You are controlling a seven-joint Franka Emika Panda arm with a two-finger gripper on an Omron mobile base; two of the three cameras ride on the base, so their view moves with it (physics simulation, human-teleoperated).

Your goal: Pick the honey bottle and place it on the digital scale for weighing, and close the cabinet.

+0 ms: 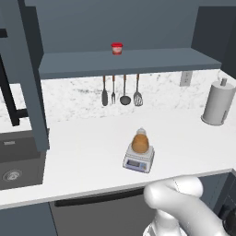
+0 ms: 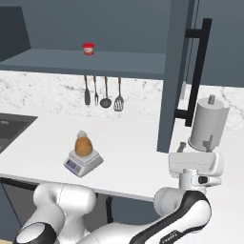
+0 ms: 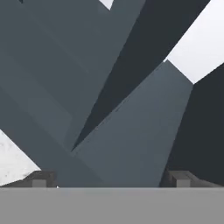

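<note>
The small amber-orange honey bottle (image 1: pixel 140 143) with its pale cap is standing upright on the flat pale grey digital scale (image 1: pixel 138 161), which is sitting on the white table (image 1: pixel 87 156). The dark slate-blue wall cabinet (image 2: pixel 174 71) above the scale is standing open, its door jutting over the table. The hand (image 3: pixel 111 180) is pointing at dark cabinet panels, fingers spread and holding nothing.
</note>
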